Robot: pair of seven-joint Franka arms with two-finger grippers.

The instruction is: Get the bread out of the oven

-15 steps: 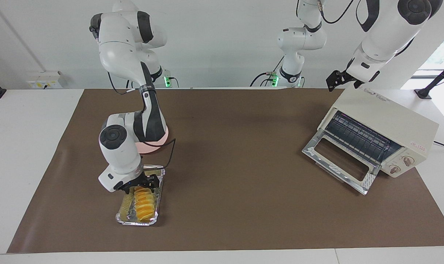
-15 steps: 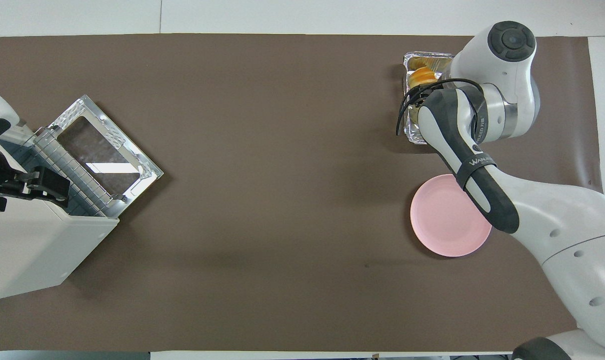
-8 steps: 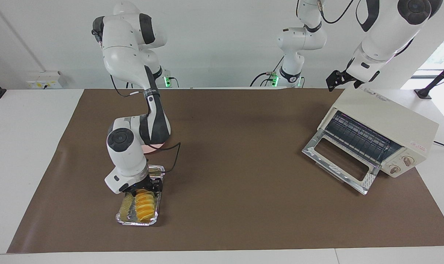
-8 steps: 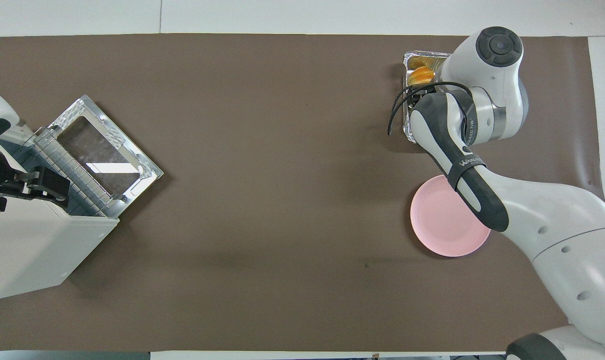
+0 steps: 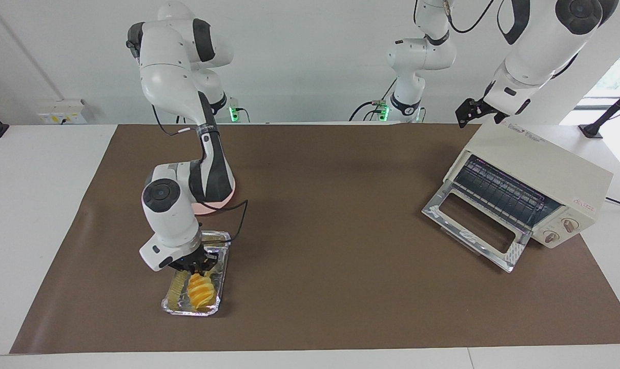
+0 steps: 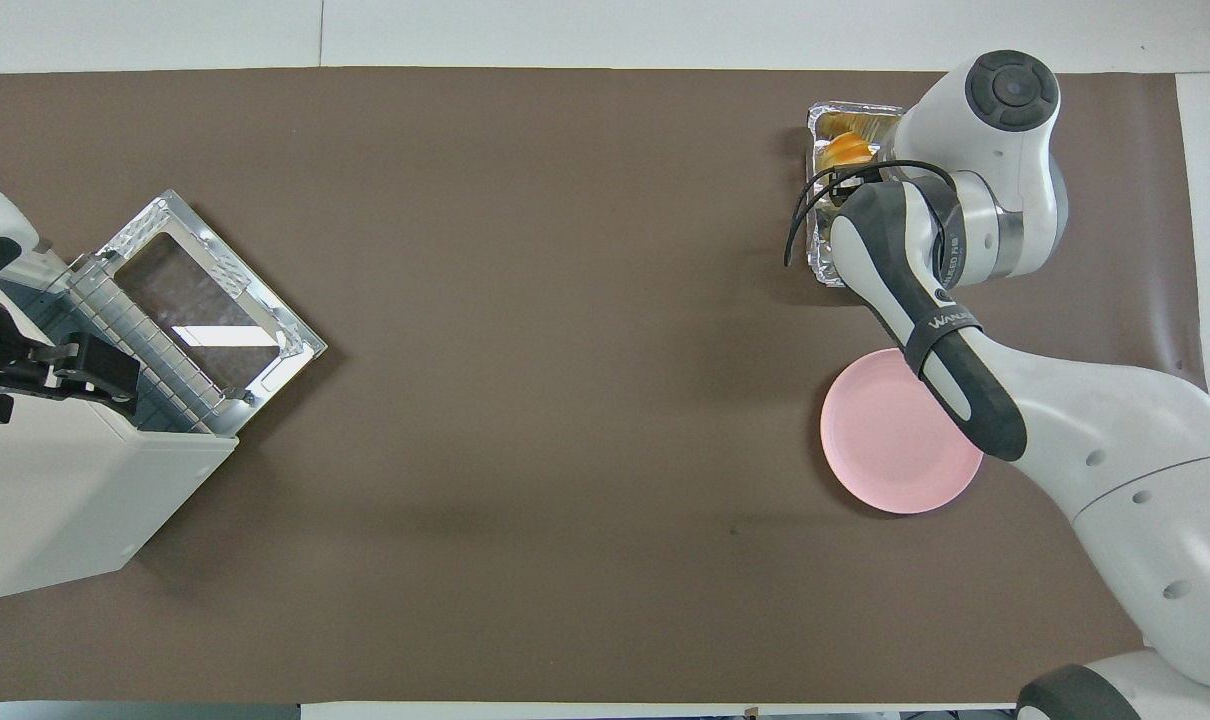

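The bread (image 5: 201, 293) is a ridged golden loaf lying in a crinkled foil tray (image 5: 170, 303) toward the right arm's end of the table. My right gripper (image 5: 196, 267) points down into the tray, its fingers shut on the end of the bread nearer to the robots. In the overhead view the right wrist covers the gripper, and only the loaf's other end (image 6: 849, 150) shows. The oven (image 5: 545, 164) stands at the left arm's end with its glass door (image 5: 469, 225) folded down and its wire rack bare. My left gripper (image 5: 465, 118) waits open over the oven's top, holding nothing.
A round pink plate (image 6: 885, 450) lies on the brown mat (image 5: 341, 256), nearer to the robots than the foil tray (image 6: 825, 262) and partly under the right arm. The oven (image 6: 55, 500) has its open door toward the table's middle.
The right gripper's fingers have closed from wide open onto the bread's end, and the right arm has shifted slightly over the tray. The left arm has not moved.
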